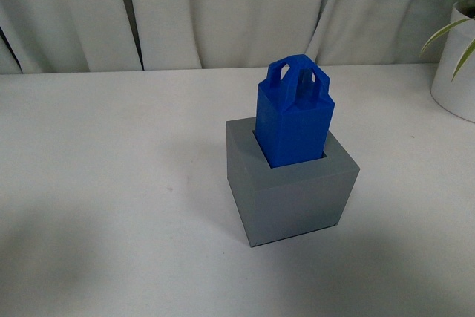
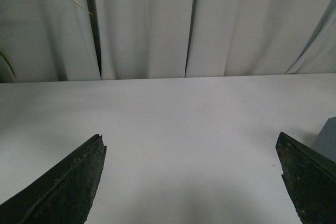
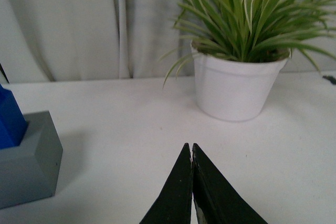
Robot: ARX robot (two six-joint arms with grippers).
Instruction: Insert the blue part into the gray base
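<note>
The blue part (image 1: 295, 113) stands upright in the square recess of the gray base (image 1: 289, 191) near the middle of the white table, its two arched loops on top. Neither arm shows in the front view. My left gripper (image 2: 191, 145) is open over bare table, nothing between its fingers; a corner of the gray base (image 2: 327, 139) shows beside one finger. My right gripper (image 3: 190, 148) is shut on nothing, apart from the gray base (image 3: 26, 161) and the blue part (image 3: 9, 119), which sit at that view's edge.
A white pot with a green plant (image 3: 239, 85) stands on the table ahead of my right gripper; the same pot (image 1: 456, 72) sits at the back right in the front view. Pale curtains (image 1: 223, 12) hang behind the table's far edge.
</note>
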